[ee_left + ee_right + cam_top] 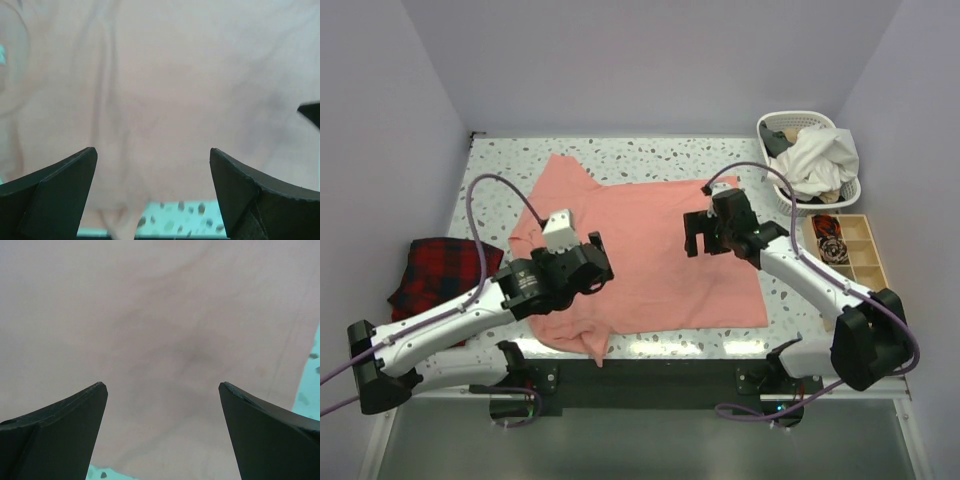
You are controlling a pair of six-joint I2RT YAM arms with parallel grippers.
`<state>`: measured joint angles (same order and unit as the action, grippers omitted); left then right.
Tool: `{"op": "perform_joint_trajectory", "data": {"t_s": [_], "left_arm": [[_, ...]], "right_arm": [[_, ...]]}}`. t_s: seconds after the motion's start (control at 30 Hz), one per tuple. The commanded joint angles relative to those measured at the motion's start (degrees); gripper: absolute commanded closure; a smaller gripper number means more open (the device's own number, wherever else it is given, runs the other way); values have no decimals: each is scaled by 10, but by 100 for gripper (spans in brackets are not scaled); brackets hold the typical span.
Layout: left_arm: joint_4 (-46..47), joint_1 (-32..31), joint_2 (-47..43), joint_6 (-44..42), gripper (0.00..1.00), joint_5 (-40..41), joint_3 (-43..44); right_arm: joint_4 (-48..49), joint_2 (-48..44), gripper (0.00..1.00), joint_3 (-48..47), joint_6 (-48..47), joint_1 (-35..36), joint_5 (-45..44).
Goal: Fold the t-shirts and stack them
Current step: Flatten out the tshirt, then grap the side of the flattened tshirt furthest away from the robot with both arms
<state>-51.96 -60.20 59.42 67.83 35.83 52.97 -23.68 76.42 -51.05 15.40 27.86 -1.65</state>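
Hand [162,430] (fingers spread wide) above the pink t-shirt [150,325].

White arms [440,325] with black joints [525,285] and purple cables [472,215].

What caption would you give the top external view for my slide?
Top view: the left gripper and right gripper hang open above the salmon-pink t-shirt spread on the speckled table.

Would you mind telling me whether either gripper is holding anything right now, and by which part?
Nothing is held: the left gripper and right gripper both hang open above the salmon-pink t-shirt, jaws empty.
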Motion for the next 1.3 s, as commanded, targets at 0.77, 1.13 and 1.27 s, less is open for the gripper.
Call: {"op": "perform_joint_trajectory", "data": {"t_s": [0.77,1.13,1.27], "left_arm": [[527,609,546,-495,16,-435,366],[433,635,827,-545,19,-576,697],[415,638,861,-561,17,-596,739]], "right_arm": [[58,275,1,-273,14,-134,2],[42,404,1,-416,10,-200,16],[30,442,1,-454,5,-214,29]]}}
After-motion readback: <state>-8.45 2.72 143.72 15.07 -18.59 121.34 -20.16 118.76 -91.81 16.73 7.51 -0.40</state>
